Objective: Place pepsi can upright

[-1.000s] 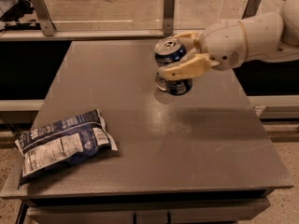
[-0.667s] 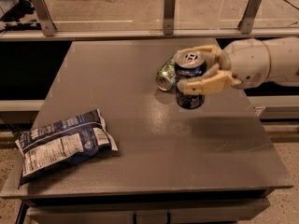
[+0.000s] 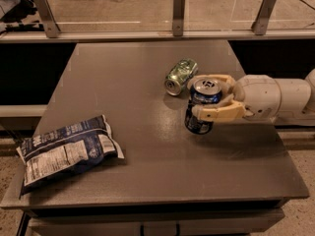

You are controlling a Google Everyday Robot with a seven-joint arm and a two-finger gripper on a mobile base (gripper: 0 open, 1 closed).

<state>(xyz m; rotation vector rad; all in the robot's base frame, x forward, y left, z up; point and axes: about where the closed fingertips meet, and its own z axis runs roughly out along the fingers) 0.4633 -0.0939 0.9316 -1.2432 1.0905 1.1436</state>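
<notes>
On the surface (image 3: 147,82): two cans and one bag.
Hand (image 3: 197,98): it reaches in from 3 o'clock. Its two fingers are opening around the pepsi can, one on each side.
Pepsi can (image 3: 205,93): it is right of the middle, top end up and leaning a little. I cannot tell if its bottom touches the surface.
Green can (image 3: 180,75): it lies on its side at 11 o'clock from the pepsi can, just beside it.
Snack bag (image 3: 66,151): it lies flat at 8 o'clock, by the edge.
</notes>
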